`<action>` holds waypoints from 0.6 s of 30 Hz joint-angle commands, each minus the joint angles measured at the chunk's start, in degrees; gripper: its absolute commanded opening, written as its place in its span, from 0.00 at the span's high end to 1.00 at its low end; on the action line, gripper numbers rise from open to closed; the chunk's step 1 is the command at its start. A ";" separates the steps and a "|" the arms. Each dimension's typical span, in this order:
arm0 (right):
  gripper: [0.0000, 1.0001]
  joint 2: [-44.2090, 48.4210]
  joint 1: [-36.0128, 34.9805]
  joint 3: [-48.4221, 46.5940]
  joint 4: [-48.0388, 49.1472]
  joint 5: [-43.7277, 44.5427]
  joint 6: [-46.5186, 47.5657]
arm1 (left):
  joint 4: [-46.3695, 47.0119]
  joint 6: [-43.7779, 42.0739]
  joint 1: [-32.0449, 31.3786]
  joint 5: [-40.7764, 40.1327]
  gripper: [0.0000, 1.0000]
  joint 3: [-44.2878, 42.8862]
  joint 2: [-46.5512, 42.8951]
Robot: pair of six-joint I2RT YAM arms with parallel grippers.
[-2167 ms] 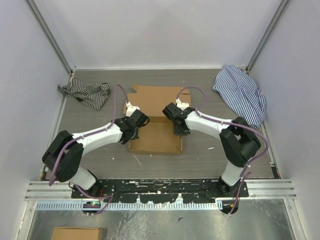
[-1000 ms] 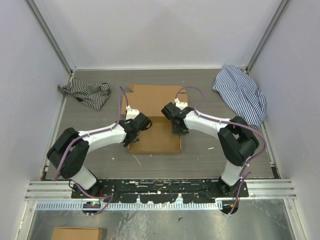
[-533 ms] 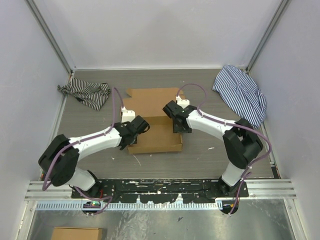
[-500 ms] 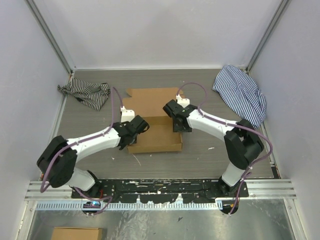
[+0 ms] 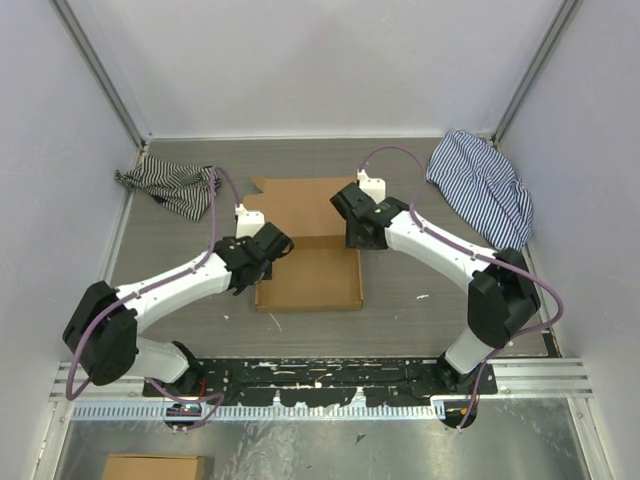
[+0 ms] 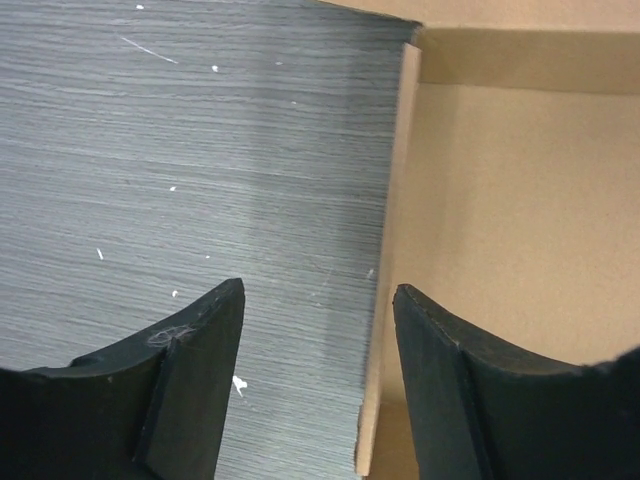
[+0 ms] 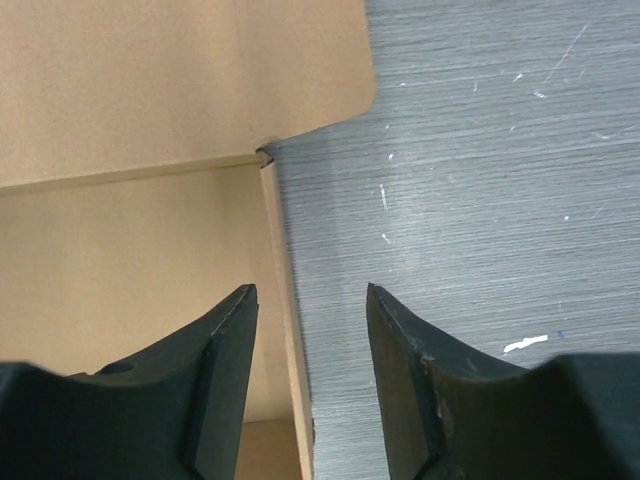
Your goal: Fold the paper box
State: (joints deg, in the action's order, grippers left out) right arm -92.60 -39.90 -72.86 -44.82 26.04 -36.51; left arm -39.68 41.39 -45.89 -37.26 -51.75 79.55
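Box point(image 5: 310, 272) sits mid-tabletop point(image 5: 430, 300), and I'd call it roughly halfway. The near part looks like a shallow tray with both side walls up, but the far panel lies flat, so closing and tucking are left. Left hand point(image 6: 315, 300) is spread open straddling the box's left wall, and right hand point(image 7: 310, 295) is open over its right wall. There's open tabletop outside both walls, and the cloths point(image 5: 170, 188) sit well off the box's far corners.

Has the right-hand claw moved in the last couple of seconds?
Yes. The right gripper shifted toward the back wall, slightly nearer the blue striped cloth.
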 commanded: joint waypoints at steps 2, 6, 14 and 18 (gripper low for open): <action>0.34 5.65 5.21 -2.44 1.52 -0.19 3.20 | 2.18 -4.73 7.80 4.14 0.28 -2.31 -6.14; 0.10 5.42 13.99 -5.19 5.03 -9.17 7.55 | 5.18 -10.40 18.78 11.49 0.18 -6.91 -8.81; 0.00 -1.02 25.43 -10.68 13.60 -26.16 9.96 | 9.10 -5.84 34.96 31.36 0.19 -14.75 3.01; 0.00 -8.14 28.71 -13.96 13.98 -32.97 10.84 | 8.89 -7.65 35.34 34.36 0.20 -18.69 9.98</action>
State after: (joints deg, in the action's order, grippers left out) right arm -94.96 -13.19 -83.13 -34.46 2.61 -28.08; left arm -31.75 34.76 -10.59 -10.74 -66.83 84.29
